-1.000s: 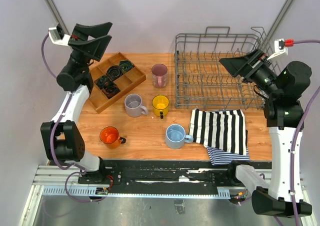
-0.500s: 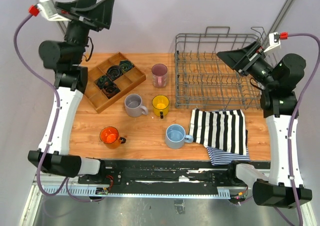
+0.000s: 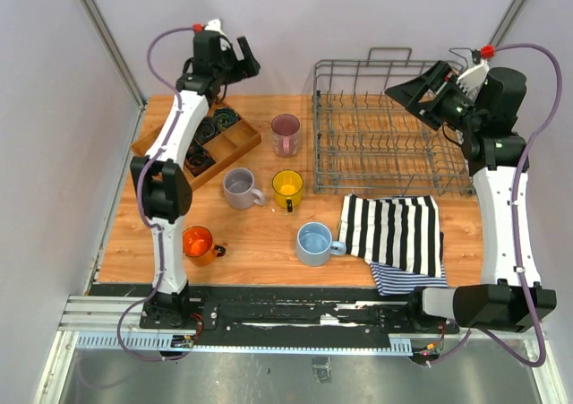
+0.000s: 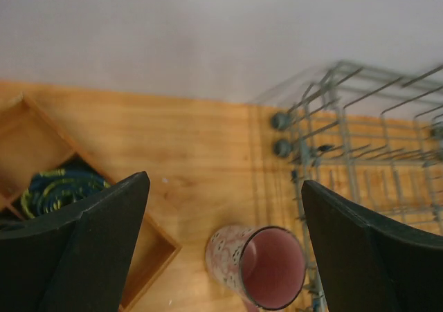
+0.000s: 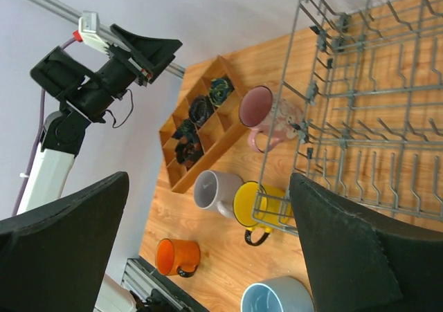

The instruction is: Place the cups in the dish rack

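a wooden bench [image 3: 260,253] was shown against pale walls. five cups [image 3: 314,243] were stood beside the dish rack [image 3: 385,144], none loaded. the left tool [image 4: 223,180] and right tool [image 3: 407,89] were held released, unladen. the pink cup [image 4: 266,270], nearest the left tool, would best be gripped across its rim.

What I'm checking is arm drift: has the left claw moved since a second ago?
Yes. From above, the left claw swung right: from over the left end of the wooden tray to past its far corner, toward the dish rack.
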